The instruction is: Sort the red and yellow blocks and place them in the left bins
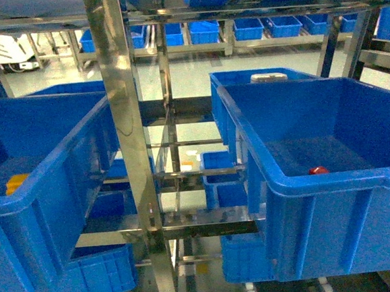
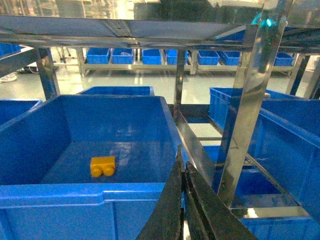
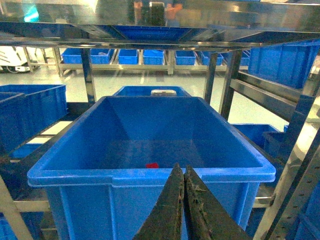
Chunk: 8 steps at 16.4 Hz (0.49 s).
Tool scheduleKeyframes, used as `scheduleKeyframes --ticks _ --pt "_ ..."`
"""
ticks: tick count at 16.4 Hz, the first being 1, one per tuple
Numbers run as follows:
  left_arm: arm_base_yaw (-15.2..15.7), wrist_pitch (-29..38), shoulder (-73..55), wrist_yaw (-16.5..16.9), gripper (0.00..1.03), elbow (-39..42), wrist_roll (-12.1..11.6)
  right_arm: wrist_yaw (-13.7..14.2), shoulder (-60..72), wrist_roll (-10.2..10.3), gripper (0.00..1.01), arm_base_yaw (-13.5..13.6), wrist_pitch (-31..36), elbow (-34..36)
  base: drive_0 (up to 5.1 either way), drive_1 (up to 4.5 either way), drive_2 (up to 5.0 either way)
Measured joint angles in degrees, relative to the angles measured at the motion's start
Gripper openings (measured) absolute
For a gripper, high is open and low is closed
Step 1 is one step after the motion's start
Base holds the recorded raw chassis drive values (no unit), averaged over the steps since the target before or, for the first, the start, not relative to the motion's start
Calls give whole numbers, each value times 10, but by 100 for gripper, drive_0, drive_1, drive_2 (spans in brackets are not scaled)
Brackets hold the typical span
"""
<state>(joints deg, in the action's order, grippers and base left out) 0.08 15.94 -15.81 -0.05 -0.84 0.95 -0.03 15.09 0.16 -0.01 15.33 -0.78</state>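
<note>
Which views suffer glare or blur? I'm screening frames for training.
Head view: soft overall, steel post mirror-bright, red block indistinct. Left wrist view: overhead glare, yellow brick crisp, gripper blurred. Right wrist view: overhead glare, gripper blurred.

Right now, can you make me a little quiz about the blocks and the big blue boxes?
1. True or false: the yellow block lies inside the left crate.
2. Which crate holds the red block? A) left crate B) right crate C) neither
3. Fill in: the left gripper and the right gripper are both ____.

Key: 1 true. 2 B. 3 shut, and holding nothing.
</note>
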Motion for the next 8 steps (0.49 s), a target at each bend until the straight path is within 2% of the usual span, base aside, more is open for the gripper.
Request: scheduleKeyframes --ticks 6,7,8 --pt "0 -54 54 0 2 0 0 0 -51 0 2 0 -53 0 0 0 0" --pt "0 -61 60 0 2 0 0 0 -76 0 2 0 -89 0 0 0 0" --pt "0 -125 103 0 2 0 0 -1 -130 0 2 0 -158 0 0 0 0"
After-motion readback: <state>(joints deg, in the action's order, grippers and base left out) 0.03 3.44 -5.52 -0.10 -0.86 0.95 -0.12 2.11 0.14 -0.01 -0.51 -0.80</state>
